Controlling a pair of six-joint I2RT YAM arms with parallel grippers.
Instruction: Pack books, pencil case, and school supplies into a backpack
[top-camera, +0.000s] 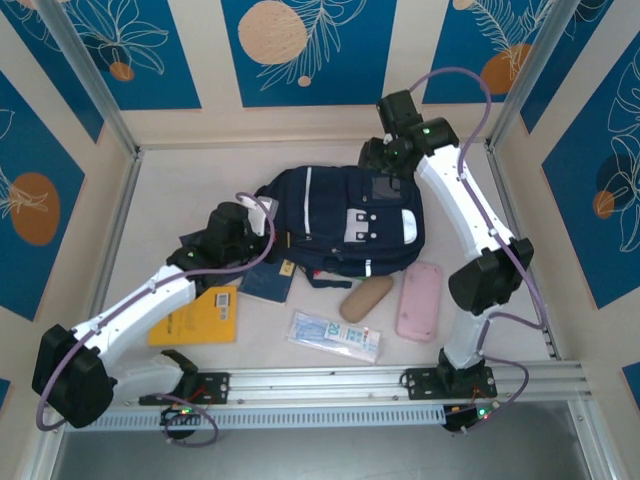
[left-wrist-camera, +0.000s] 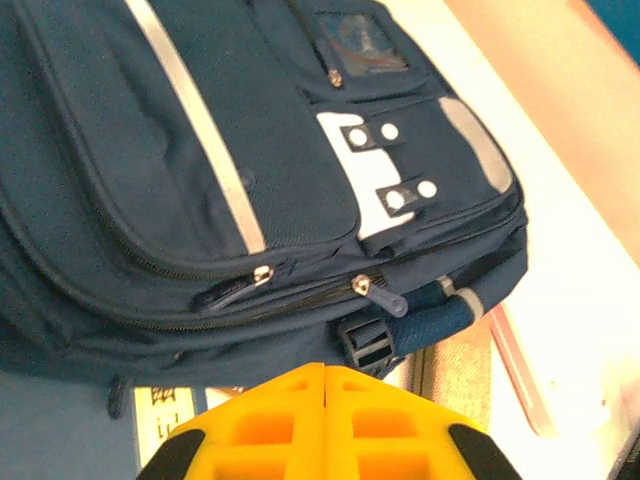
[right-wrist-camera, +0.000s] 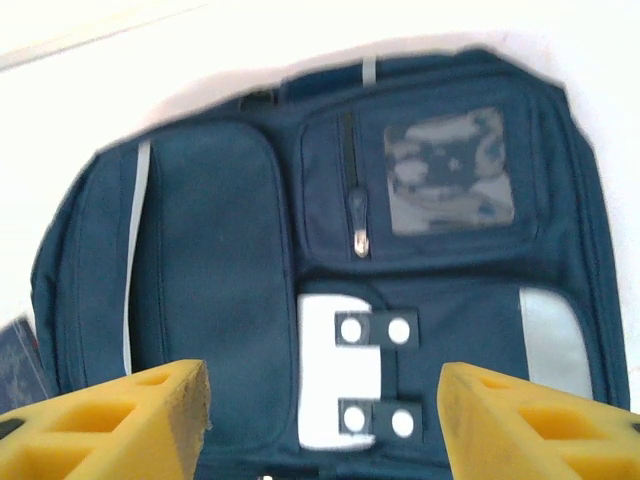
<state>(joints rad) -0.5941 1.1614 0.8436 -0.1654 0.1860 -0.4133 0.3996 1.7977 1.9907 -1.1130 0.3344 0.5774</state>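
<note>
Nearest us, the clear packet (top-camera: 335, 335), yellow book (top-camera: 197, 316), navy book (top-camera: 268, 281), tan pouch (top-camera: 366, 298) and pink case (top-camera: 418, 300) lie loose from 8 to 5 o'clock of the backpack (top-camera: 340, 225). Its zips look closed, so we judge nothing packed yet. Our left gripper (left-wrist-camera: 323, 385), fingers together, sits at 9 o'clock. The right gripper (right-wrist-camera: 322, 400), fingers apart and empty, hovers at 1 o'clock.

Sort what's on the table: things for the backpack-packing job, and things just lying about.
For the job: backpack, orange-yellow book, navy book, clear packet, pink pencil case, tan pouch (likely).
Not for the job: metal rail, a rig fitting; no stray items.
</note>
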